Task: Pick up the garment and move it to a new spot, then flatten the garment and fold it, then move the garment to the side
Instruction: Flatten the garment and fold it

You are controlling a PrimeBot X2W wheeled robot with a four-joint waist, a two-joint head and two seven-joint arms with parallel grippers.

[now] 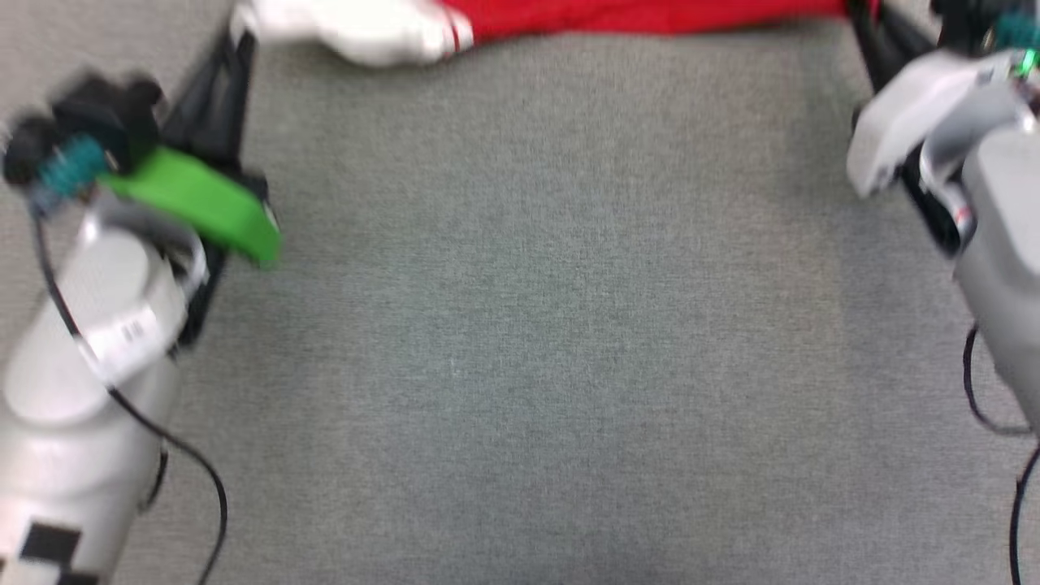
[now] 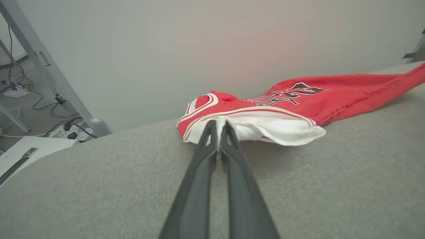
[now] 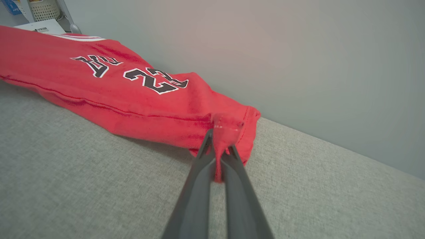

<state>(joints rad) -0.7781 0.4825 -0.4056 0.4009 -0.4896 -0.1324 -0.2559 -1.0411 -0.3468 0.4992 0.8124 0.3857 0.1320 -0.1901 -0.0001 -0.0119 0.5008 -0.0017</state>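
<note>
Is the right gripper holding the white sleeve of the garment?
No, the right gripper is shut on a red corner of the garment, beside its stitched hem.

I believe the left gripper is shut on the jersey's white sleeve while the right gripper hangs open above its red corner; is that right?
Not quite. The right gripper is not open: the right wrist view shows it shut on the red corner of the garment. The left gripper is indeed shut on the white sleeve.
</note>
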